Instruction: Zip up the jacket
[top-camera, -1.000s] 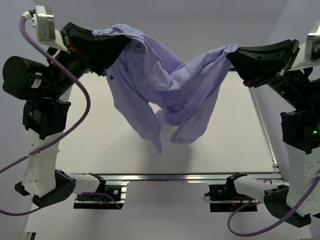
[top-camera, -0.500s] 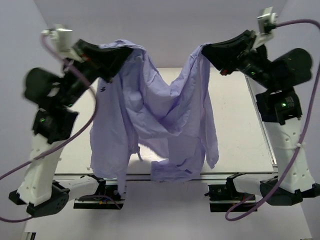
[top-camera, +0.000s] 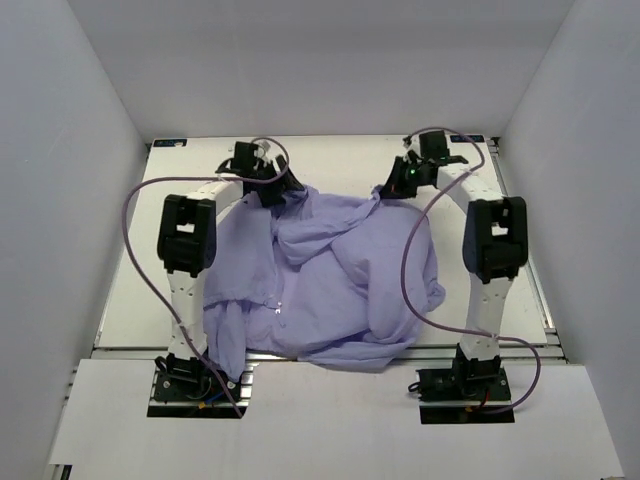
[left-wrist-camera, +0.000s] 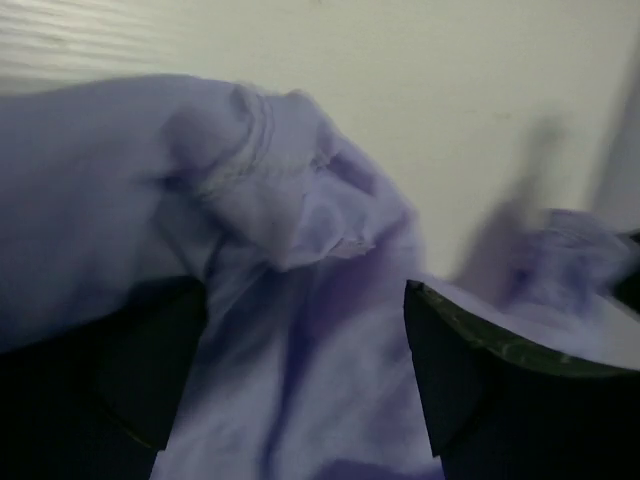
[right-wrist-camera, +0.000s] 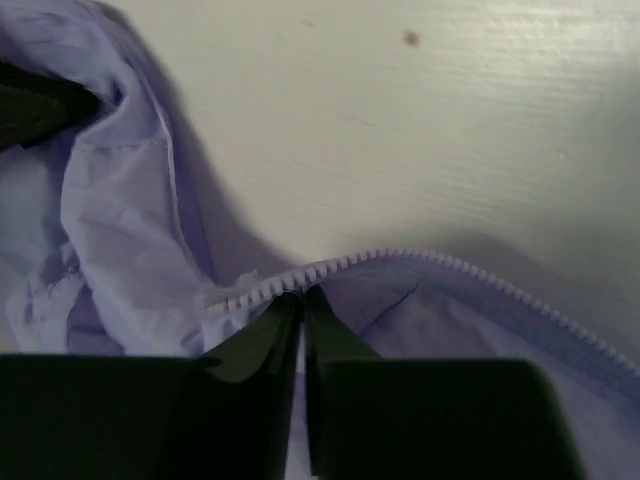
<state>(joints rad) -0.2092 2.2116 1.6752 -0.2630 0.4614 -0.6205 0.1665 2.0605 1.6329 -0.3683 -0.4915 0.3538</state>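
White walls (top-camera: 60, 200) close in three sides of a pale cream desk (top-camera: 340, 160), and both arms reach out across it toward the far edge. The jacket (top-camera: 330, 280) lies crumpled on the desk between the two arms, a wide lavender heap. Its near hem spills over the front edge by the left arm's base.

The left gripper (top-camera: 278, 188) sits low at the jacket's far left corner. From its wrist camera, the left gripper (left-wrist-camera: 305, 330) has its dark fingers (left-wrist-camera: 150, 380) spread wide. A bunched fold of the jacket (left-wrist-camera: 250, 190), with a stitched seam, lies in the gap and beyond it. I cannot see either finger pressing on the cloth.

The right gripper (top-camera: 385, 192) is down at the jacket's far right corner. Up close, the right gripper (right-wrist-camera: 302, 295) has its fingers (right-wrist-camera: 255, 345) drawn nearly together, and the tips pinch the jacket's (right-wrist-camera: 120, 200) edge right at the zipper teeth (right-wrist-camera: 420, 258). That white row of teeth curves away to the right over the bare desk (right-wrist-camera: 450, 110), and more cloth is rumpled to the left. The zipper edge I can see there lies on its own, not joined to a second row.
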